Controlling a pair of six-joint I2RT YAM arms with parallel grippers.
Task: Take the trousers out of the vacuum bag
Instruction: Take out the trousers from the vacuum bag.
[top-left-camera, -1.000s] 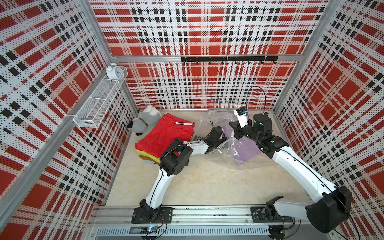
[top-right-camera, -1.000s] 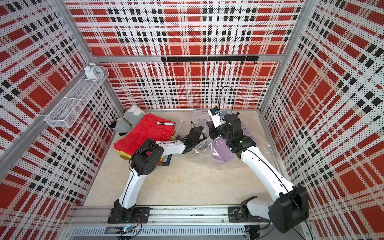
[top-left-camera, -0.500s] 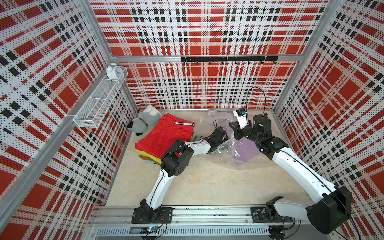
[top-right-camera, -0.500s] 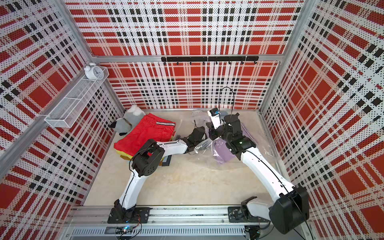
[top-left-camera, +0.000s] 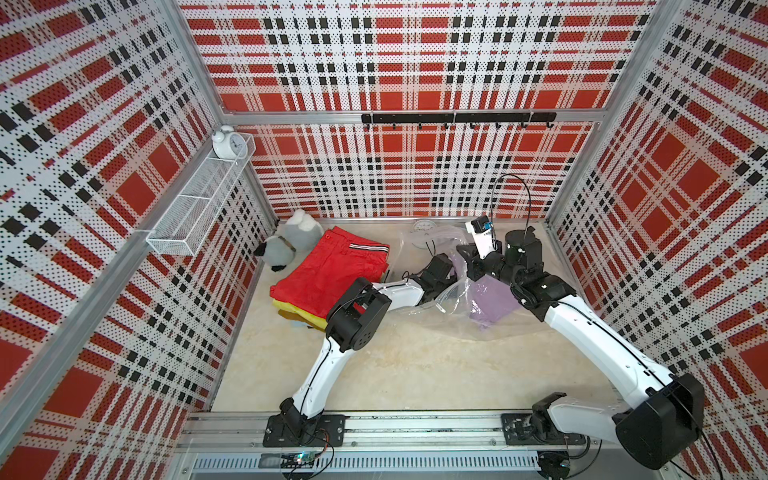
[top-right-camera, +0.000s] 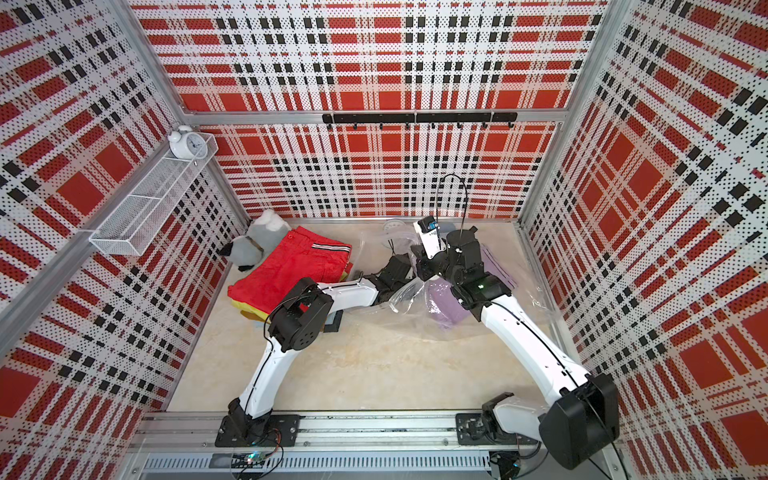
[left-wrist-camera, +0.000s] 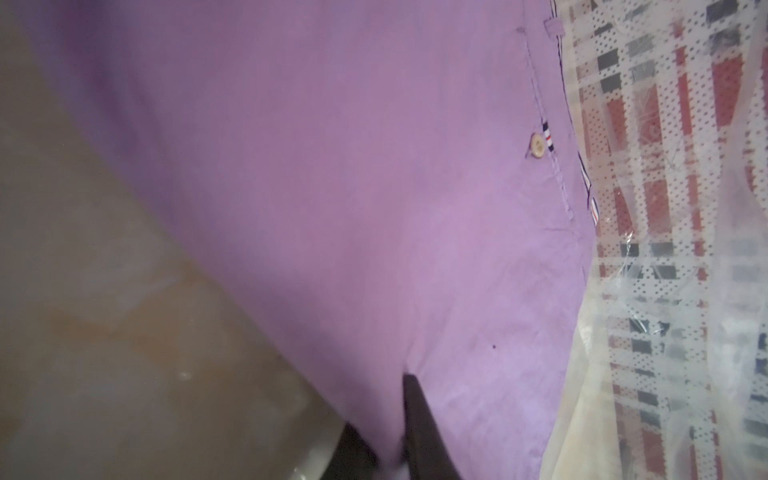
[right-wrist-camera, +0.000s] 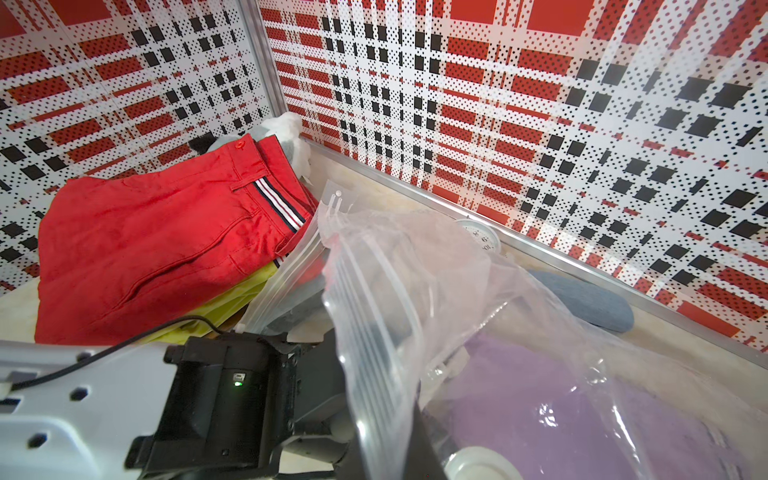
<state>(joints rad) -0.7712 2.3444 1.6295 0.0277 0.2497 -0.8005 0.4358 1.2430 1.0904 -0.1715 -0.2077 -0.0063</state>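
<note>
Lilac trousers (left-wrist-camera: 374, 187) lay inside the clear vacuum bag (right-wrist-camera: 395, 270) near the desk's (top-left-camera: 415, 365) back right corner, with the left gripper (left-wrist-camera: 380, 409) clamped on a fold of them and the right gripper (top-left-camera: 466, 254) pinched shut on the bag's open edge.

Robot lab test cell, plaid perforated wall panels (top-left-camera: 395, 62), aluminium frame (top-left-camera: 195, 62), arms (top-left-camera: 590, 332) bolted to a rail (top-left-camera: 415, 428), wire shelf (top-left-camera: 199, 208).

lilac trousers (left-wrist-camera: 374, 187), red trousers (top-left-camera: 332, 274) with striped waistband, clear vacuum bag (right-wrist-camera: 415, 270), red-black plaid walls (top-left-camera: 415, 62)
</note>
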